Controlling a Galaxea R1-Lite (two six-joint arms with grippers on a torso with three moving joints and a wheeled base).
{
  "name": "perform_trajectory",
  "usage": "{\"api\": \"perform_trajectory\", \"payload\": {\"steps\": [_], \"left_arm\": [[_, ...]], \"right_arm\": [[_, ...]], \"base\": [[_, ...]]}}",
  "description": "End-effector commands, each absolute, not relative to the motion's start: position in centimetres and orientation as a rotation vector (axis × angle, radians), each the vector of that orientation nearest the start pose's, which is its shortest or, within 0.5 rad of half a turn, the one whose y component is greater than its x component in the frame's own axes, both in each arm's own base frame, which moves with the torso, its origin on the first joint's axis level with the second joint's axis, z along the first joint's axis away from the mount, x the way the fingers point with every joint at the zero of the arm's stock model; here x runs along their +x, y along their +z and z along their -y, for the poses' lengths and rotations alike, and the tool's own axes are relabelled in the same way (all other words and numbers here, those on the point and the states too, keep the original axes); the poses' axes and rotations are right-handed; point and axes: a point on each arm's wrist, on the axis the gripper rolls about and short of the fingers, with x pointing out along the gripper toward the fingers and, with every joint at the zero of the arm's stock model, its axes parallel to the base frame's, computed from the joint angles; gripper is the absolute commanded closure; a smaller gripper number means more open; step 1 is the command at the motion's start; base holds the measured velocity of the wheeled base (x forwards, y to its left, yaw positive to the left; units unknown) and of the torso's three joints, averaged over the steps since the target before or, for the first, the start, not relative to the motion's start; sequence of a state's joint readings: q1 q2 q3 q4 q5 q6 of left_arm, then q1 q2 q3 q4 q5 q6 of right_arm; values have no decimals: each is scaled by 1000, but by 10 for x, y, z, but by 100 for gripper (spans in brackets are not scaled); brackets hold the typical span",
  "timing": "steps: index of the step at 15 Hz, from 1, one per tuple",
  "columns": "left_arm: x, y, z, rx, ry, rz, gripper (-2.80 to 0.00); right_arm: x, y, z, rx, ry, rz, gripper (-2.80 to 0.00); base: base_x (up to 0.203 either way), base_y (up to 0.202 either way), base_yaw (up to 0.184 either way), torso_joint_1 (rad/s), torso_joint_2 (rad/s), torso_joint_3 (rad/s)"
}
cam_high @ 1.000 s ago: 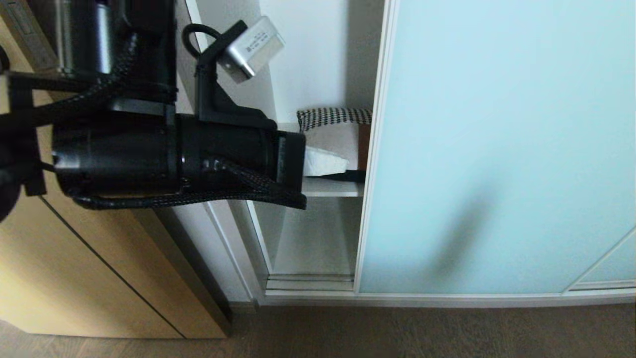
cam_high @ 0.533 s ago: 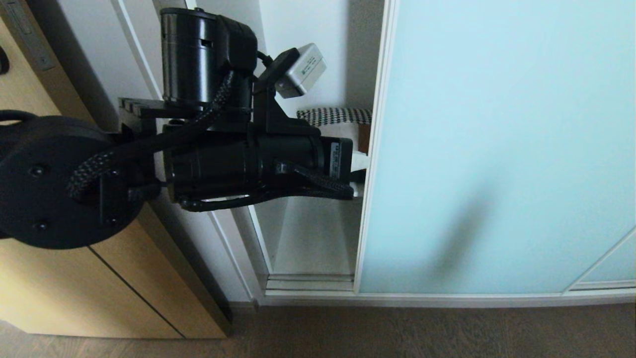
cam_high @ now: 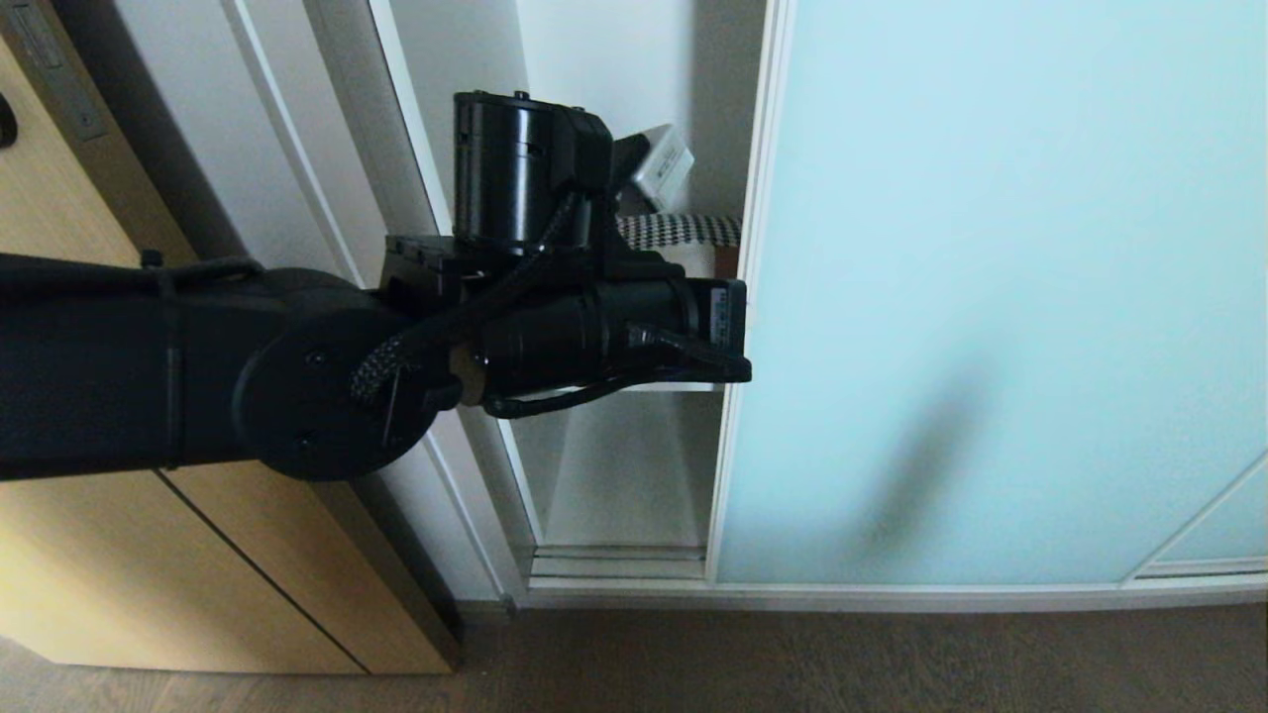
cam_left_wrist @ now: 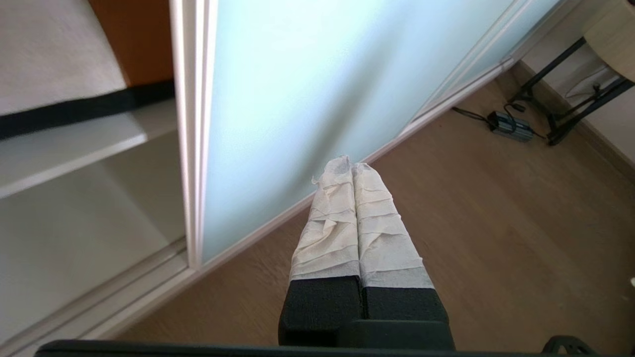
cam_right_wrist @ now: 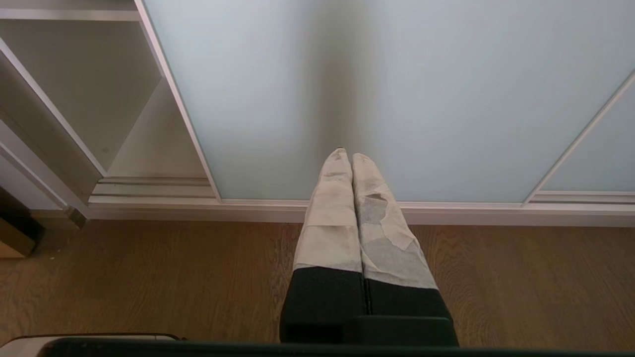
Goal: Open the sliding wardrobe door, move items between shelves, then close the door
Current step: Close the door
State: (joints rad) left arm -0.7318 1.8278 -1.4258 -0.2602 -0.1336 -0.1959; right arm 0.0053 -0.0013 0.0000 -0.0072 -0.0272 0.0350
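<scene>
The sliding wardrobe door (cam_high: pixel 991 297), a frosted pale-blue panel, stands partly open and leaves a narrow gap at its left. Through the gap a cushion (cam_high: pixel 684 233) rests on a white shelf (cam_high: pixel 674 386); only its houndstooth strip and a little of its cream and brown face show past my left arm (cam_high: pixel 594 337). The arm reaches in from the left, its wrist end at the door's left frame edge (cam_left_wrist: pixel 193 148). My left gripper (cam_left_wrist: pixel 347 166) is shut and empty, its taped fingers pointing at the glass just beside that edge. The cushion's cream face (cam_left_wrist: pixel 49 49) and black piping show too. My right gripper (cam_right_wrist: pixel 346 156) hangs shut and empty, low before the door (cam_right_wrist: pixel 397 74).
A tan wood door (cam_high: pixel 198 594) stands to the left of the wardrobe. Brown wood floor (cam_high: pixel 792 663) runs along the bottom track. A second glass panel (cam_high: pixel 1218 525) overlaps at the far right. A power adapter with cables (cam_left_wrist: pixel 511 126) and black furniture legs (cam_left_wrist: pixel 570 114) lie further right.
My left arm has swung to the right and further out towards the door's edge. Its wrist now covers most of the cushion. The door and the right arm have not moved.
</scene>
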Motion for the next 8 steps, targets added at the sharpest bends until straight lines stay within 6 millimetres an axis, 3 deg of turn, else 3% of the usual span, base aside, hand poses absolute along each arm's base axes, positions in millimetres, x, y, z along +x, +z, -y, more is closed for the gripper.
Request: {"api": "perform_trajectory", "payload": {"steps": [1,8], "left_arm": [[280,265,256,-138,-844,-252,0],[304,248,276,-164,-813,-208,0]], "right_arm": [[-23,76,1,35,-20,10,0],[-23,76,1,35,-20,11,0]], "base": [[0,0,0,0,0,0],[0,0,0,0,0,0]]}}
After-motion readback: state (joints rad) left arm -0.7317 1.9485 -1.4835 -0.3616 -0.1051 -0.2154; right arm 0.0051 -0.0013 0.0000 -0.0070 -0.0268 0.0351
